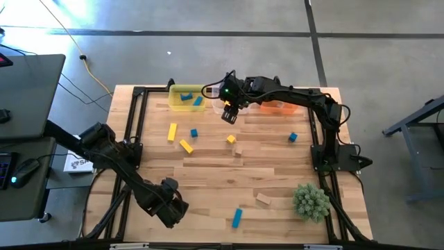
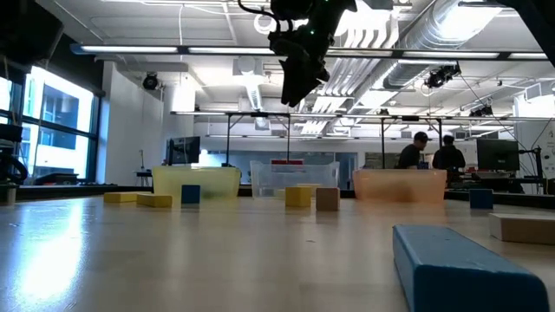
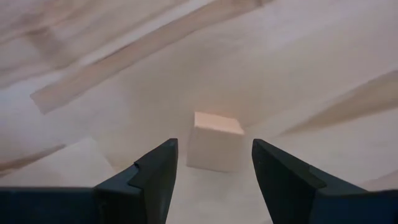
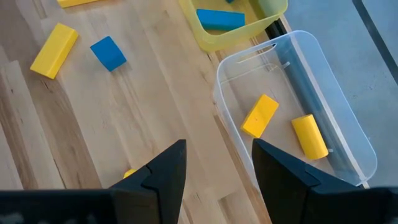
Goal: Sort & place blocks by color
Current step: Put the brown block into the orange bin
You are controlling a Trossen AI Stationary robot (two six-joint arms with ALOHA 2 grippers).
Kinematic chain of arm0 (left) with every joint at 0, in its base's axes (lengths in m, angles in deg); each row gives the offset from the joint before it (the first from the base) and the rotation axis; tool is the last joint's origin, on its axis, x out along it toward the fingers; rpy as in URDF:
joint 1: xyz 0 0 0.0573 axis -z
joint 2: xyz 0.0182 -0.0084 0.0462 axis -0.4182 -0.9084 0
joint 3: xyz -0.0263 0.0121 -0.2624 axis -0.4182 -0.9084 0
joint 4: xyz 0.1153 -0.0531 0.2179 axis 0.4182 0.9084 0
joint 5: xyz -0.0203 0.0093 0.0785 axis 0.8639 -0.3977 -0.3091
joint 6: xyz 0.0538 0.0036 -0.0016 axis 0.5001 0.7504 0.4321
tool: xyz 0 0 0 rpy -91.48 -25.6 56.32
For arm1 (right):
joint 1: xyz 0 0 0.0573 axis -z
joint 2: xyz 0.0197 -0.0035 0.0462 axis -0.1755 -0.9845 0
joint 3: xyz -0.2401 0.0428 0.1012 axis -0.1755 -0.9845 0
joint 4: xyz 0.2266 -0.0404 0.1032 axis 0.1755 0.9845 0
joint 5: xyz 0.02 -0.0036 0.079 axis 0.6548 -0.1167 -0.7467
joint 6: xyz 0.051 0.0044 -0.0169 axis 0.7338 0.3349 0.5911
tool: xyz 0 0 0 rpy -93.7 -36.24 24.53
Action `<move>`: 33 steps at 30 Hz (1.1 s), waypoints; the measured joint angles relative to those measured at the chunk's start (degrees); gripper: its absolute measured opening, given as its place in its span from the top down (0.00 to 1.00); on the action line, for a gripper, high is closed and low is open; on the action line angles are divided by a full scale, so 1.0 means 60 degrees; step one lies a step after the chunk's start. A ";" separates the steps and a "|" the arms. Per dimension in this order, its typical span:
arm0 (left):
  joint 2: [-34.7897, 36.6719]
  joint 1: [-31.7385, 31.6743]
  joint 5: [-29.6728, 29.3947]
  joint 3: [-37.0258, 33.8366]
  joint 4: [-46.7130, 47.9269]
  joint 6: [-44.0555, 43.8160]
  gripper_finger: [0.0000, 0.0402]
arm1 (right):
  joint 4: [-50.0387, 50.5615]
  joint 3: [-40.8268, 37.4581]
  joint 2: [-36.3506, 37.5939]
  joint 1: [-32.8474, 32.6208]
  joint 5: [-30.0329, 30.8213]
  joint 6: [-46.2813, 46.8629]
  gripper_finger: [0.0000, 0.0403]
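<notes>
Beside the clear bin (image 4: 298,106) | right gripper (image 1: 229,114) raised, fingers apart, empty | two yellow blocks (image 4: 260,116) inside bin, just ahead | step: likely post-drop; next: reach a loose block (image 1: 231,139) below | left gripper (image 3: 212,168) parted, tan cube (image 3: 214,142) between its fingers | wood table (image 1: 263,173), open workshop behind.

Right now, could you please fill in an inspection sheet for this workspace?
Surface: wooden table, black frame.
Job's things: blue blocks in the yellow bin; two yellow blocks in the clear bin; loose blocks on the table, including a blue bar and a tan block.
Clutter: green plant ball.
Grippers: left gripper open around the tan block; right gripper open, empty, beside the clear bin.
Cables: yellow cable on the floor.
Surroundings: two people far behind.
</notes>
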 joint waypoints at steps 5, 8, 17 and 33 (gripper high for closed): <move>-0.0388 0.0000 0.0368 0.0000 -0.0268 0.0113 0.51 | 0.0020 0.0000 0.0000 0.0002 0.0000 0.0000 0.57; -0.0545 0.0000 0.0468 0.0000 -0.0367 0.0115 0.51 | 0.0023 0.0000 0.0000 0.0002 0.0000 0.0003 0.57; -0.0928 -0.0004 0.0612 0.0000 -0.0529 0.0299 0.52 | 0.0019 0.0000 0.0000 -0.0001 0.0000 0.0000 0.57; -0.0887 -0.0006 0.0468 0.0001 -0.0699 0.1188 0.73 | 0.0023 0.0000 0.0000 -0.0001 0.0000 -0.0001 0.57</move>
